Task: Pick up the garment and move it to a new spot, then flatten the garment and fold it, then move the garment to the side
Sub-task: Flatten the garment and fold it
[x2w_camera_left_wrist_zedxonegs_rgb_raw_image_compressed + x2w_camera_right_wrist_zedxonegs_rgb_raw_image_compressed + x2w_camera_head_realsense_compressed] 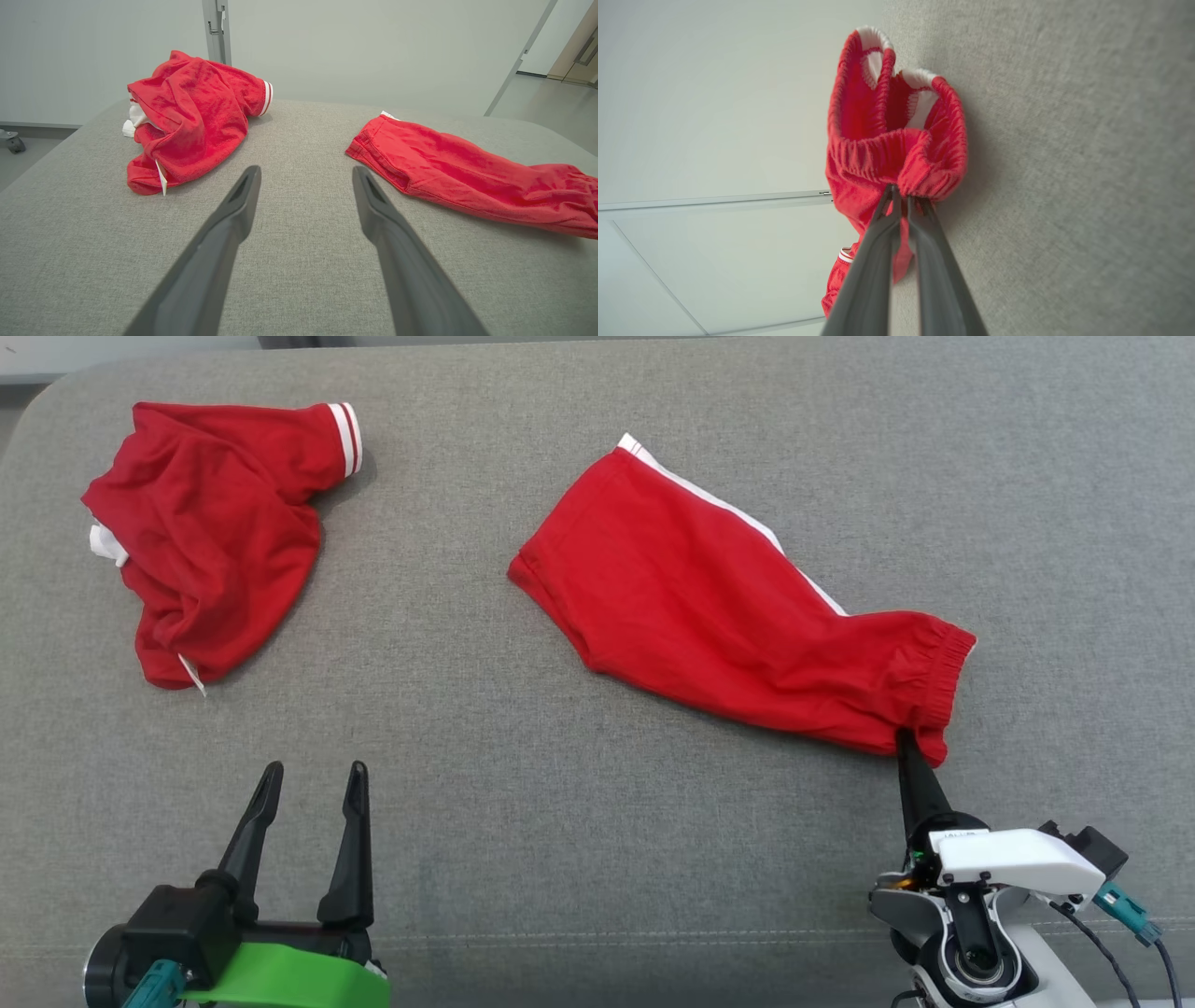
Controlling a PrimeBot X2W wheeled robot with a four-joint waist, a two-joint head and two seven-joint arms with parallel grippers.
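Gripping the waistband [938,672] of the red shorts [709,588] at the right of the grey cushion [597,821], the right gripper [907,739] seems ready to lift them; the left gripper [316,775] waits, fingers wide, idle.

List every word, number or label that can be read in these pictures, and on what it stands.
No text is readable.
White tag on the crumpled red garment: too small to read.
Dark marking on the right arm's white cover: blurred, unreadable.
No print seen on the red shorts.
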